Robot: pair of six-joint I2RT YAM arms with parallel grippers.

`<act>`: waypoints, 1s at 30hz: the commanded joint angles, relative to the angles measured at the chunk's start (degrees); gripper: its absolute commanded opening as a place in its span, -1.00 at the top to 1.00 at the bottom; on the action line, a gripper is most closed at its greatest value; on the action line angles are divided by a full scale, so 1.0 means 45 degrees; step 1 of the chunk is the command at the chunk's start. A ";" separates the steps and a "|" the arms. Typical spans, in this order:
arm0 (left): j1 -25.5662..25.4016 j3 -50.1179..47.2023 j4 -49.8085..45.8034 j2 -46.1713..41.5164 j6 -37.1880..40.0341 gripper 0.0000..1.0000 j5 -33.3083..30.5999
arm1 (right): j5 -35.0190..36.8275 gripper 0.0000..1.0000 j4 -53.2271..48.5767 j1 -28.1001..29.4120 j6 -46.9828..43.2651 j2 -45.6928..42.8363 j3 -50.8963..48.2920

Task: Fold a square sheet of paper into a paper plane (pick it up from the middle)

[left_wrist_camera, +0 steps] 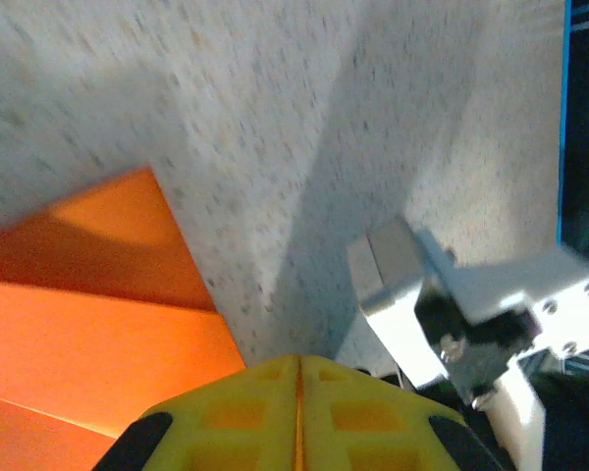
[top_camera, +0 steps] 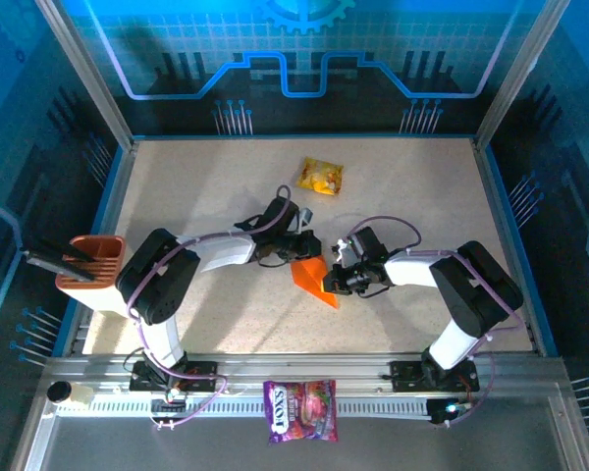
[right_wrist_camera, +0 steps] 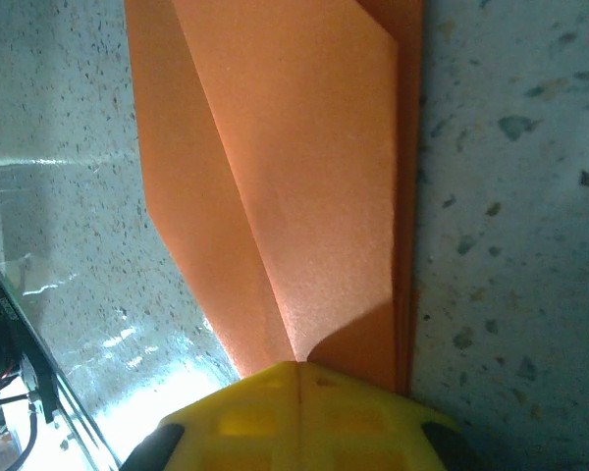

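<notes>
The square sheet of paper (top_camera: 312, 277) lies near the middle of the tabletop (top_camera: 196, 186), already folded into a layered wedge with diagonal flaps, between the two arms and well apart from the yellow snack packet (top_camera: 321, 177) farther back; the left hand (top_camera: 296, 255) is above its far edge and the right hand (top_camera: 328, 285) meets its near right side; in the left wrist view the yellow pads (left_wrist_camera: 236, 417) are pressed together with a thin orange line in the seam, but that hand is closed on nothing, above the paper; in the right wrist view the pads (right_wrist_camera: 245, 417) are likewise together, with the point where two flaps meet running straight into them, so it seems to pinch the sheet; the step in hand appears to be setting or sharpening a fold; to do it well, the right hand's pinch should hold firm without crumpling, the hands should move as a pair so the thin paper neither tears nor buckles, the stacked edges seen along one side should line up before any pressing, and the crease should be run flat against the tabletop; the chief risk is a layer slipping and skewing the centre line.
</notes>
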 commanded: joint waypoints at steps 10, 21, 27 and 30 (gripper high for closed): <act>0.0622 -0.0765 -0.0041 0.1381 0.0040 0.83 -0.0265 | 0.0860 1.00 -0.1160 -0.0182 -0.0082 0.0404 -0.0819; 0.2704 -0.0065 -0.1205 0.1427 0.0902 0.84 -0.0855 | 0.0698 1.00 -0.0888 -0.0258 -0.0172 0.0490 -0.1213; 0.3018 0.0566 -0.2575 0.0653 0.1237 0.84 -0.1324 | 0.0405 1.00 -0.0866 -0.0297 -0.0316 0.0422 -0.1174; 0.2949 0.0372 -0.2339 -0.0074 0.1001 0.83 -0.1109 | 0.0048 1.00 -0.0773 -0.0299 -0.0336 0.0179 -0.1050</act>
